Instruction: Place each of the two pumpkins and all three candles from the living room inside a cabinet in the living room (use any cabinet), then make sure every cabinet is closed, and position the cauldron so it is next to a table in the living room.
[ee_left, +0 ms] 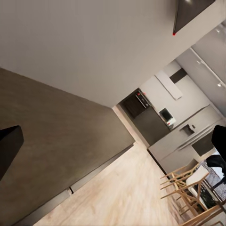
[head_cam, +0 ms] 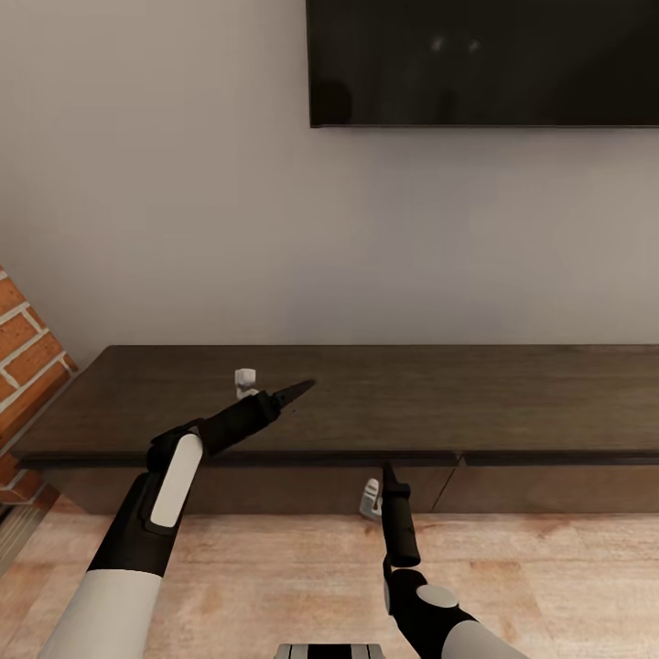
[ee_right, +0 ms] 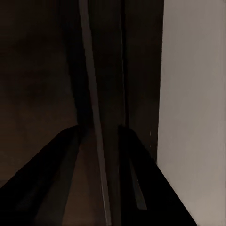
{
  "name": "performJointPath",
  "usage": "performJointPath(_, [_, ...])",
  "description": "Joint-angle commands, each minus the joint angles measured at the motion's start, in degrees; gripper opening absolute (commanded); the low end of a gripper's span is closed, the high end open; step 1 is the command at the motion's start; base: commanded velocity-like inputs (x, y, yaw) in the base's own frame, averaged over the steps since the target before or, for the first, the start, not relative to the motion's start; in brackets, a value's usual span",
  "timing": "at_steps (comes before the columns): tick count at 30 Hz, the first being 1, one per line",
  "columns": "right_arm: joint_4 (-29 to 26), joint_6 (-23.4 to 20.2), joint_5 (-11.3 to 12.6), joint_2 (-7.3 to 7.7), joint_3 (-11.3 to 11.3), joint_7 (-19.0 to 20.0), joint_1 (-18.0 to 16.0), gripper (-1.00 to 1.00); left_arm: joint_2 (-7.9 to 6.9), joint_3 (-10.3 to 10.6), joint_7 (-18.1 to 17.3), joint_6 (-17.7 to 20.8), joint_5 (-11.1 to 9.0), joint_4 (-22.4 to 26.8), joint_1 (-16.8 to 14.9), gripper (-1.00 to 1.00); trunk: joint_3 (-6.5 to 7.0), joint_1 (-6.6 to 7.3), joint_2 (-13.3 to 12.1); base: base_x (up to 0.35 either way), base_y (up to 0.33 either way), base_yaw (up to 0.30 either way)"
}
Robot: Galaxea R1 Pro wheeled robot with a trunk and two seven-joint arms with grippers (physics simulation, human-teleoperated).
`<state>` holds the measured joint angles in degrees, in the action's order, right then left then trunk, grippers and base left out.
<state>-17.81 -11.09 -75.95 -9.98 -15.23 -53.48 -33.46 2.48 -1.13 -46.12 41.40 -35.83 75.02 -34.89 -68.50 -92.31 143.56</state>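
Note:
The long low dark-brown cabinet (head_cam: 513, 403) stands against the wall, its front panels flush. My left gripper (head_cam: 295, 394) hovers over the left part of the cabinet top (ee_left: 56, 141). It is open and empty, with its fingers far apart in the left wrist view. My right gripper (head_cam: 388, 471) points up at the front edge of the cabinet top, by the thin dark gap. Its fingers (ee_right: 61, 179) stand a little apart astride that edge (ee_right: 96, 141), holding nothing. The pumpkins, candles and cauldron are out of view.
A dark TV (head_cam: 485, 59) hangs on the wall above the cabinet. A brick wall (head_cam: 23, 348) juts in at the left end. Light wood floor (head_cam: 275, 577) lies in front. Wooden chairs (ee_left: 188, 188) and grey kitchen units (ee_left: 183, 141) stand farther off.

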Motion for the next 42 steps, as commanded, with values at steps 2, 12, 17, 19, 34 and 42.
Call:
performJointPath(2, [-0.11,0.81,-0.18,-0.02,-0.15,0.21,-0.03,-1.00,0.05,-0.06,0.00,0.00,0.02,0.02,0.00,1.00,0.01,0.01,0.01,0.000,0.000,0.000])
performJointPath(12, [-0.20,3.08,-0.86,-0.02,1.32,3.59,-0.03,-1.00,0.07,-0.10,0.00,0.00,0.02,0.04,0.00,1.00,0.01,0.01,0.01,0.000,0.000,0.000])
performJointPath(17, [-0.20,2.72,-0.88,-0.02,1.27,3.99,-0.06,-1.00,0.07,-0.10,0.01,0.00,0.00,0.04,0.00,1.00,0.01,0.01,0.01,0.000,0.000,0.000])
performJointPath(19, [-0.20,5.36,-0.87,-0.02,-1.96,6.00,-0.08,-1.00,0.07,-0.10,0.00,0.00,-0.02,0.04,0.00,1.00,0.01,0.01,0.01,0.000,0.000,0.000])
performJointPath(34, [-0.20,5.74,-0.86,-0.02,-1.91,6.02,-0.06,-1.00,0.07,-0.10,-0.02,-0.01,-0.03,0.04,0.00,1.00,0.01,0.01,0.01,-0.026,0.009,0.000])
performJointPath(42, [-0.20,5.89,-0.83,-0.02,-1.91,6.02,-0.07,-1.00,0.07,-0.10,-0.02,-0.01,-0.02,0.04,0.00,1.00,0.01,0.01,0.01,-0.056,0.001,0.000])
